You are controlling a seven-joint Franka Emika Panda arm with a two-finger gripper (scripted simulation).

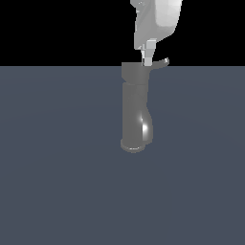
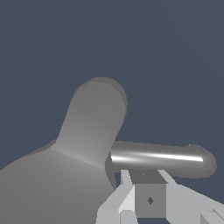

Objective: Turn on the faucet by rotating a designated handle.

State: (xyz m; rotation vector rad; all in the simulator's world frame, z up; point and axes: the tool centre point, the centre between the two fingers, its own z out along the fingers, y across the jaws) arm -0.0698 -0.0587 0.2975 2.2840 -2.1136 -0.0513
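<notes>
The faucet [image 1: 134, 107] is a glossy grey upright cylinder with a wider cap, a flared base ring and a bulging spout, standing mid-scene in the exterior view. Its handle [image 1: 161, 63], a thin curved lever with an upturned tip, sticks out from the cap toward the exterior view's right. My gripper [image 1: 148, 61] comes down from above, its fingertips at the lever's root beside the cap. In the wrist view the handle [image 2: 162, 158] is the matte, round-ended lever left of my gripper [image 2: 148, 192], with the faucet [image 2: 89, 127] beside it. The fingers show no gap and hold nothing.
The faucet stands on a flat slate-blue floor [image 1: 57, 167] that fills the lower part of the exterior view, under a black background. The white arm [image 1: 158, 19] reaches in from the top. No other objects show.
</notes>
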